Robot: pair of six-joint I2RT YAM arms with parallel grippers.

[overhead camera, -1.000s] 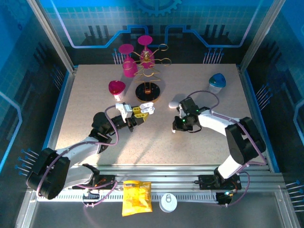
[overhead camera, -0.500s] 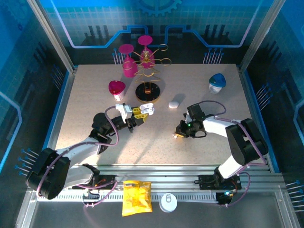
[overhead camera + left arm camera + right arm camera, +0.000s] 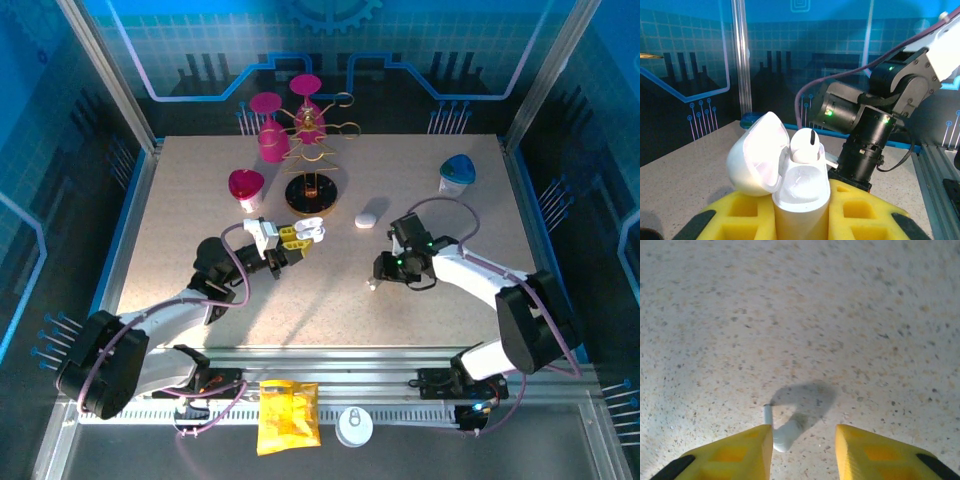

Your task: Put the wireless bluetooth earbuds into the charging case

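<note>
Right gripper [image 3: 803, 440] points downward, jaws parted, an earbud [image 3: 785, 436] lying between them.

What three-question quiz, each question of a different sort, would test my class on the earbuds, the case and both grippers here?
1. True or false: the charging case held by the left gripper has its lid shut.
2. Where does the loose earbud lie? A inside the case; B on the table between the right gripper's open fingers; C clamped in the left gripper.
3. Fill in: the case holds ___ seated earbud.
Key: 1 false, the lid is open; 2 B; 3 one.
</note>
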